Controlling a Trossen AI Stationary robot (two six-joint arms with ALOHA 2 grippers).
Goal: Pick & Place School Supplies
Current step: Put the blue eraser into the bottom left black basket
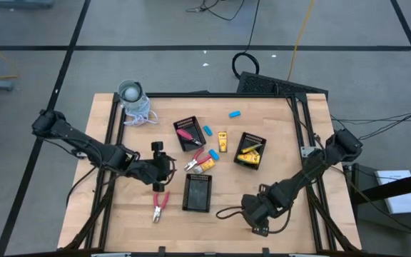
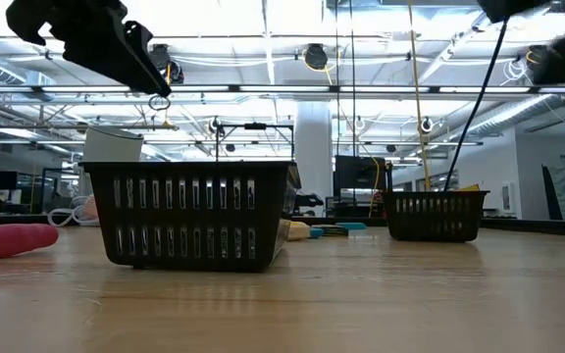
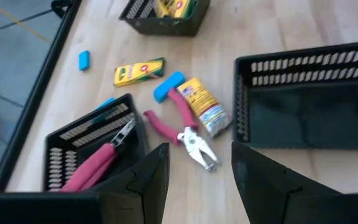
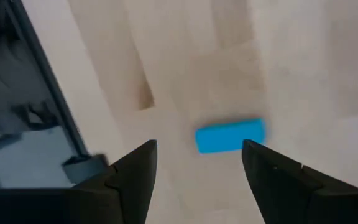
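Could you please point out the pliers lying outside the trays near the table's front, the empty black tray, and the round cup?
pliers [image 1: 159, 207], high view, red handles.
empty black tray [image 1: 198, 193], high view, floor.
round cup [image 1: 130, 92], high view, top.

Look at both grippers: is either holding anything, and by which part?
Nothing is held. The left gripper and the right gripper are both open with nothing between their fingers.

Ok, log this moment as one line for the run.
left gripper: open near pliers | right gripper: open over blue eraser | nothing held
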